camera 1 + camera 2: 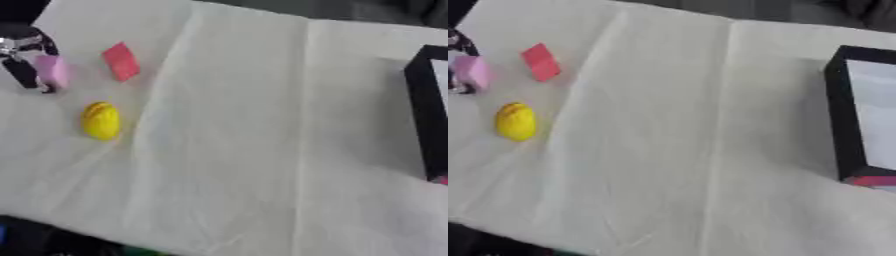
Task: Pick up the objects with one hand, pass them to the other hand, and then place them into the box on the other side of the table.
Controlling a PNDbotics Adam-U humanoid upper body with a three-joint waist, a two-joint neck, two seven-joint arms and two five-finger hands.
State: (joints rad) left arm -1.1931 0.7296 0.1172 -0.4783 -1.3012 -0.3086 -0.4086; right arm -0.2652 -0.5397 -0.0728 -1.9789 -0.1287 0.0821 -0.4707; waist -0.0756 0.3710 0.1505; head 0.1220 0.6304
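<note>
At the table's (262, 125) far left, the left hand (22, 55) pinches a pale pink block (54, 71) between curled fingers. A red block (121, 61) lies just beside it, a yellow egg shape (101, 120) nearer. The black box (843, 115) sits far right.

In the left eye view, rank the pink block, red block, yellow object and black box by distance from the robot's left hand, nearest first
1. Pink block, in the left hand at the left edge.
2. Red block, just right of it.
3. Yellow object, nearer the camera.
4. Black box, far right edge.
</note>
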